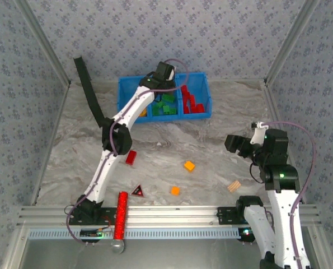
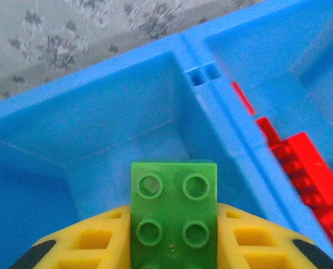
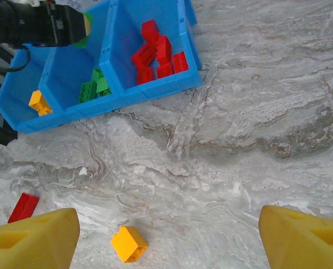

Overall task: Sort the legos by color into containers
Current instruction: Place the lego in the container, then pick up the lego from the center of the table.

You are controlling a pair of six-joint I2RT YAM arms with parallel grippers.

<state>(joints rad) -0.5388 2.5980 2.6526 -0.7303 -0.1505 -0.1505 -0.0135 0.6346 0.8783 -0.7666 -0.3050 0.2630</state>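
Note:
The blue tray [image 1: 121, 92] stands at the back of the table with three compartments. My left gripper [image 1: 165, 73] hangs over its middle compartment, shut on a green studded brick [image 2: 173, 213] between yellow fingers [image 2: 93, 241]. Green bricks [image 1: 165, 106] lie in the middle compartment, red ones [image 1: 193, 103] in the right, an orange one [image 3: 38, 102] in the left. Loose on the table are a red brick [image 1: 131, 157] and two orange bricks [image 1: 189, 166] [image 1: 175, 190]. My right gripper [image 3: 169, 241] is open above the table, near an orange brick [image 3: 128, 244].
A tan wooden block [image 1: 234, 185] lies near the right arm's base. A dark triangle with a red centre [image 1: 137, 191] and a red glittery cylinder [image 1: 121, 216] sit at the front left. A black-edged checkered board stands at the back left. Patterned walls enclose the table.

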